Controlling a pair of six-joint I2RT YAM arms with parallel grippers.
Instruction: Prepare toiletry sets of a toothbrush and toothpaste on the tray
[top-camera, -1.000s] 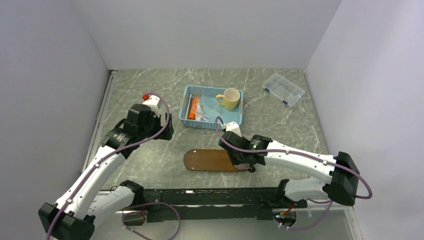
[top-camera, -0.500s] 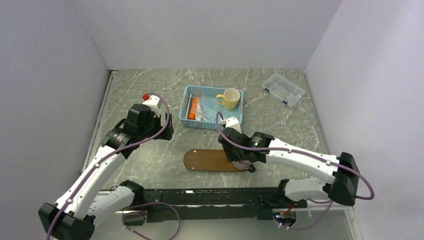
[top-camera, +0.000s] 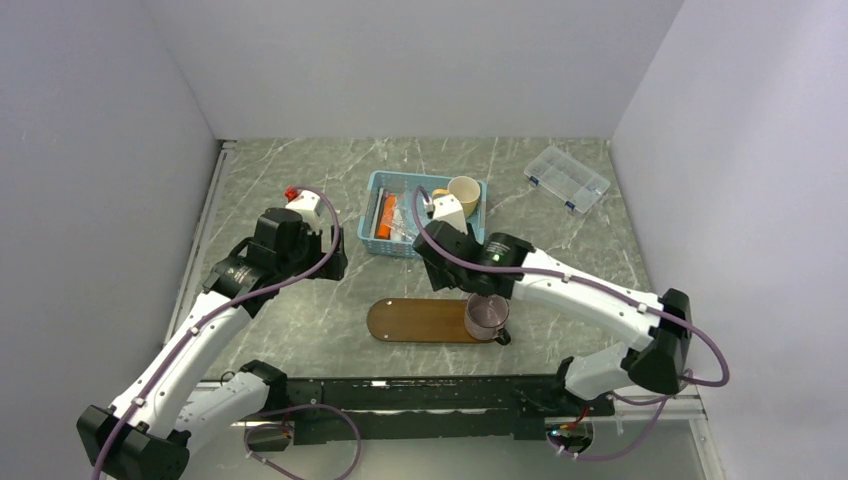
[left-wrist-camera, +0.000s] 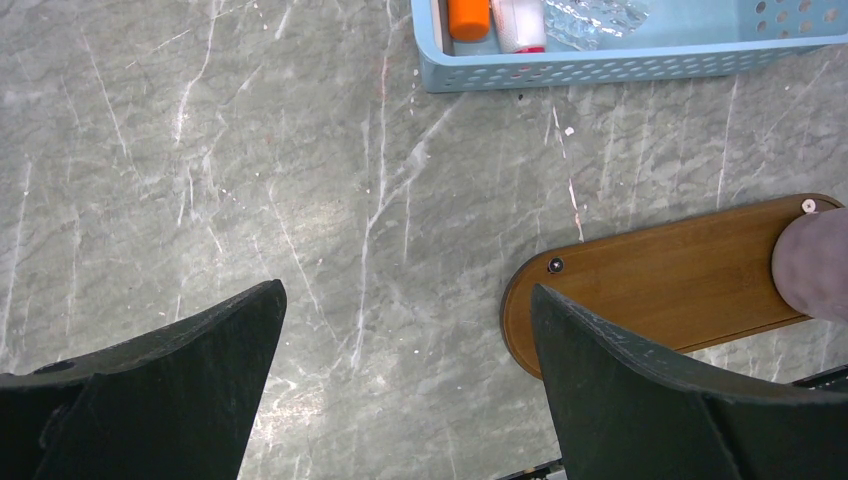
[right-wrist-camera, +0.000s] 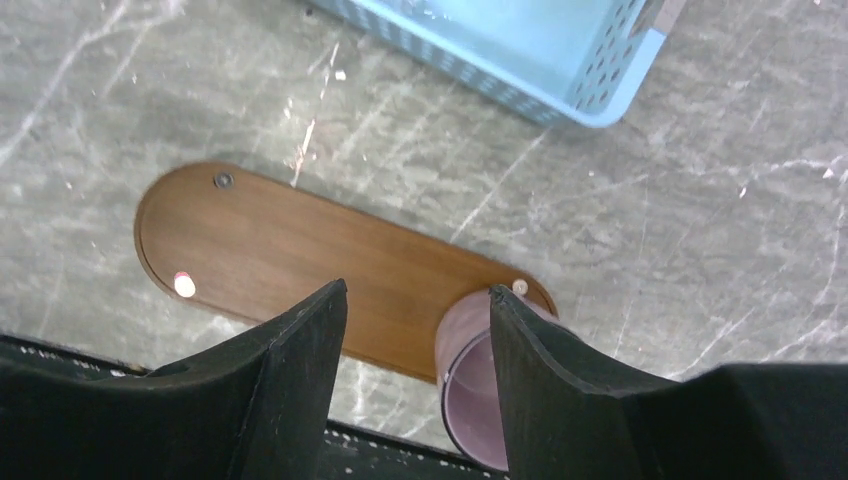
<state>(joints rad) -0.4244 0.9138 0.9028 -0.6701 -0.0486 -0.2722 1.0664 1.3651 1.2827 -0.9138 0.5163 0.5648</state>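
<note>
We see a grey-green marbled stone table (top-camera: 560, 250) walled in on three sides, with the two white-and-black arms rising from its near edge.

The left arm reaches over the left half of the table. Its fingers (left-wrist-camera: 405, 290) are spread wide, with nothing between them and only bare table beneath.

The right arm bends across the middle. Its fingers (right-wrist-camera: 417, 290) are parted more narrowly and hold nothing. In the right wrist view they hang above the right part of the flat oval tray of dark brown wood (top-camera: 415, 320).

This tray lies lengthwise along the near edge, midway between the arm bases.

The pale blue perforated plastic basket (top-camera: 400, 249) sits in the middle of the table, toward the far edge and apart from the tray.

The clear plastic compartment box (top-camera: 566, 178) rests near the far right corner.

A pale yellow mug (top-camera: 466, 190) stands in the basket's right end.

A dull purple metal cup (top-camera: 486, 316) stands upright on the right end of the tray.

The bright orange toothpaste tube (left-wrist-camera: 468, 17) and the white toothpaste tube (left-wrist-camera: 518, 20) lie side by side in the basket's left end. Crumpled clear wrapping (left-wrist-camera: 595, 15) lies just beside them.

We cannot make out a toothbrush with any certainty.
</note>
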